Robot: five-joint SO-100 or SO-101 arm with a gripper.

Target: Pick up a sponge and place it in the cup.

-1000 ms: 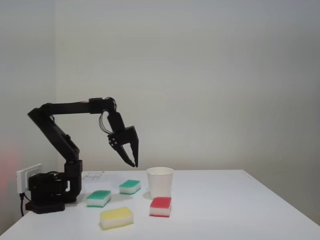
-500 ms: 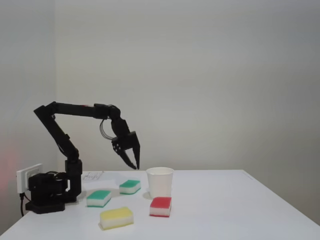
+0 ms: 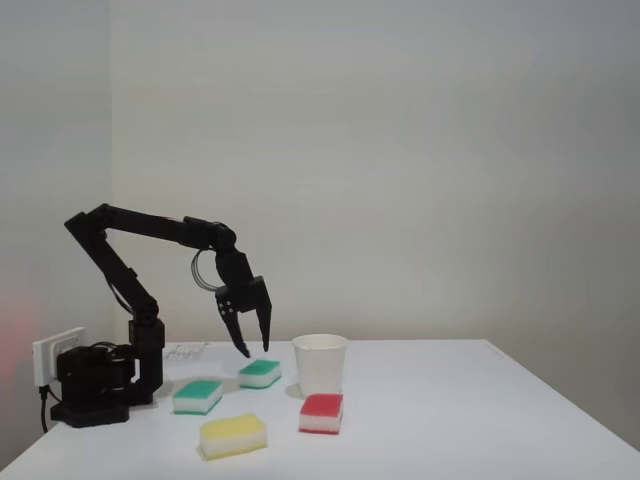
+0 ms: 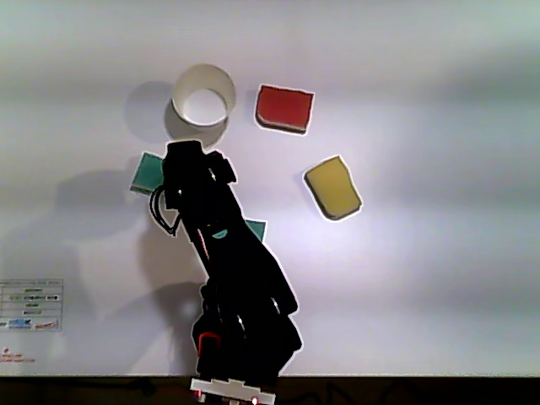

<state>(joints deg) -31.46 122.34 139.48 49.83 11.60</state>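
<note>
Landmark: the cup [image 3: 320, 364], white paper, upright on the desk [image 3: 450, 410].

Nearest the fixed camera: yellow sponge [image 3: 233, 435], in front of and left of the cup. Red-topped sponge [image 3: 321, 412] just in front of the cup, apart from it. Purer-green sponge [image 3: 198, 396] further left of the cup, near the arm's base.

Task sponge [image 3: 260, 373]: teal top over white layer, flat on the desk just left of the cup, not touching it. In the other view only its edge [image 4: 148, 172] shows beside the arm, below-left of the cup [image 4: 202, 94].

End effector [image 3: 254, 350]: fingers apart, tips pointing down, hovering just above the sponge, holding nothing.

Handling judgement: sponge likely very light, soft, compressible, not slippery or fragile. Best taken across its narrower sides, fingers straddling the middle, squeezing moderately; too deep a pinch may fold it. It looks narrower than the cup mouth, so should drop in.

Containers: cup interior reads empty in the other view. The cup is probably light and easily tipped; avoid brushing the rim.
</note>
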